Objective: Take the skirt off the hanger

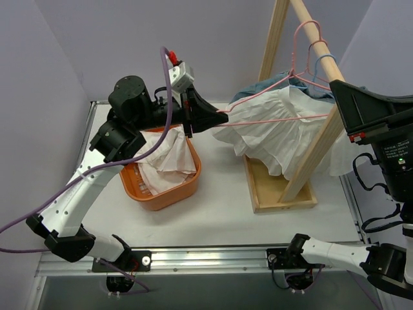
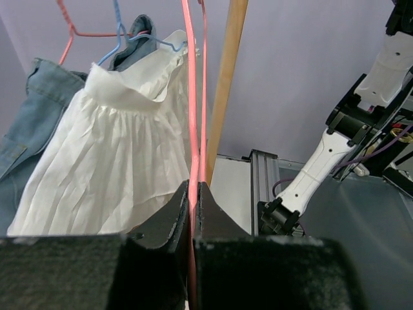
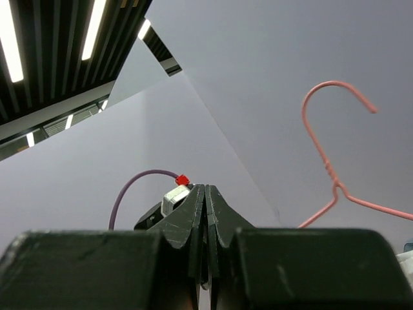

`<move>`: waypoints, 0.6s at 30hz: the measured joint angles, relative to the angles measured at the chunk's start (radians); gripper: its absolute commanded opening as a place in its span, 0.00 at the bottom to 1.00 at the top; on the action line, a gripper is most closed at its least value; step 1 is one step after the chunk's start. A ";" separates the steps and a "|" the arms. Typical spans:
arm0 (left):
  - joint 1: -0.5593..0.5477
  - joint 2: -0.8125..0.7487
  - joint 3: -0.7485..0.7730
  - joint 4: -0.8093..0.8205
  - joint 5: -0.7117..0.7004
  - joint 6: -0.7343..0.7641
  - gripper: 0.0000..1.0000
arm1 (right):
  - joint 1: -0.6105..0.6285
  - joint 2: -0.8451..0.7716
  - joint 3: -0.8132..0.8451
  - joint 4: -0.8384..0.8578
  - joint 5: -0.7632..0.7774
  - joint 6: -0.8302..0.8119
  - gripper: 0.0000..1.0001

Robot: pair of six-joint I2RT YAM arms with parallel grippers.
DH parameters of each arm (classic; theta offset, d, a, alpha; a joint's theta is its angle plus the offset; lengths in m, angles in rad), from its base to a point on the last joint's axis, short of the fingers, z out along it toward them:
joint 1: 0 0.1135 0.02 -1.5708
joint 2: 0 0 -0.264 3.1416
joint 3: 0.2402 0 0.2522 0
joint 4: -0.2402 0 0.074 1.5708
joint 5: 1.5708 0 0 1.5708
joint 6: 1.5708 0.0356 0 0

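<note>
Left hand (image 1: 223, 114): pressed tight on one end of the pink hanger (image 1: 274, 121). In the left wrist view the two black fingers (image 2: 169, 216) squeeze the pink wire between them.
Right hand (image 3: 204, 192): fingers pushed together with nothing between them. It points up at the wall and the ceiling lights.
Skirt (image 1: 279, 132): white and crinkly. It hangs on the wooden rack (image 1: 314, 150), to the right of the left hand. It is up in the air, above the rack's flat wooden base.
Pink hanger, more: its hook is off the top rod of the rack. One wire runs across the front of the skirt. In the right wrist view its hook (image 3: 330, 169) is off to the right, apart from the fingers.
Blue hanger (image 1: 315, 64): hangs on the top rod, just beside the pink one. Its wire lies by the top of the skirt (image 2: 116, 161). I cannot tell which hanger carries the skirt.
Jeans cloth (image 1: 253, 92): blue, hanging behind the skirt.
Orange basket (image 1: 173, 196): sits on the desk (image 1: 226, 216), under the left arm, with a white cloth (image 1: 164, 160) inside it.
</note>
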 measured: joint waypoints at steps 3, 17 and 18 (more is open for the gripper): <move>-0.045 0.060 0.048 0.000 -0.011 -0.002 0.02 | -0.006 0.016 0.001 0.009 0.000 0.002 0.00; -0.138 0.212 0.121 -0.079 -0.036 0.047 0.02 | -0.016 0.014 0.015 0.001 0.004 0.002 0.00; -0.139 0.212 0.121 -0.082 -0.036 0.049 0.02 | -0.016 0.008 0.013 0.000 0.006 0.002 0.00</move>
